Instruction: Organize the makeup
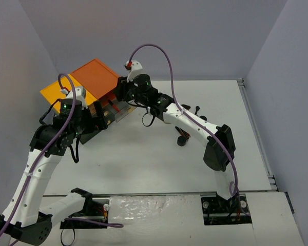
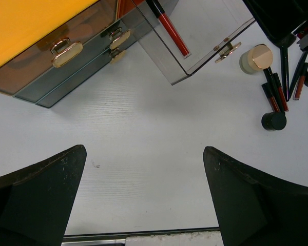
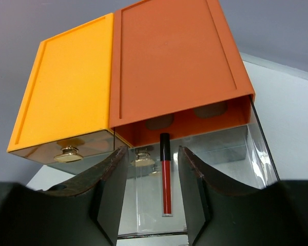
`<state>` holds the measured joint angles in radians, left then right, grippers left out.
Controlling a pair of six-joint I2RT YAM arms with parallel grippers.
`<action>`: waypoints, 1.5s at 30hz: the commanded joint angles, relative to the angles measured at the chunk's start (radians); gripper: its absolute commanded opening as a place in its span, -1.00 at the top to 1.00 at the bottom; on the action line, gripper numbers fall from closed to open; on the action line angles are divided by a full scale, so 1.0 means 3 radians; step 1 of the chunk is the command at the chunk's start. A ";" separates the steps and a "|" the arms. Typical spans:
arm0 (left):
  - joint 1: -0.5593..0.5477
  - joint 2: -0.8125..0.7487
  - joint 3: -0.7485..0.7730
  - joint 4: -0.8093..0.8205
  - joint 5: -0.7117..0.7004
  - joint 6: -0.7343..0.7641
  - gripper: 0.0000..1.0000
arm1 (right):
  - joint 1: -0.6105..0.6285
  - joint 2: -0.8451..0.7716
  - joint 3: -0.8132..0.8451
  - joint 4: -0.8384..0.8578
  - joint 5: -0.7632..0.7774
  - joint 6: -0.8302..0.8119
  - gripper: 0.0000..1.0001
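Note:
A slim red tube with a black cap lies in the pulled-out clear drawer of the orange-topped cabinet. My right gripper hangs over that drawer, open, its fingers on either side of the tube and clear of it. The same red tube also shows in the left wrist view. More makeup lies on the table right of the drawer: a gold-lidded jar, red and black pencils and a round black piece. My left gripper is wide open over bare table.
The cabinet stands at the back left against the wall, its yellow half with closed dark drawers and gold handles. The open drawer juts toward the table's middle. Loose makeup sits under the right arm.

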<state>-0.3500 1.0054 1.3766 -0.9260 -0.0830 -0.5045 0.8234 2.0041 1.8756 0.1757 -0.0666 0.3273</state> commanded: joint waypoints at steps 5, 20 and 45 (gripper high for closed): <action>0.0032 -0.0006 0.0083 0.0152 0.0025 -0.0011 -0.94 | -0.0081 -0.0587 -0.0365 0.0039 0.0647 -0.0135 0.08; 0.0062 0.0083 0.0159 0.0212 0.0042 0.0066 -0.94 | -0.1236 -0.1949 -0.2777 -0.0893 0.1156 0.0677 0.07; 0.0078 -0.0043 0.0217 -0.0007 -0.0086 0.0173 -0.94 | -0.1913 -0.0657 -0.2760 -0.0627 0.0780 0.0489 0.12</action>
<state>-0.3350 1.0070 1.3876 -0.9425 -0.0919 -0.4641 0.2721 1.7777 1.0025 -0.0491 0.1593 0.4851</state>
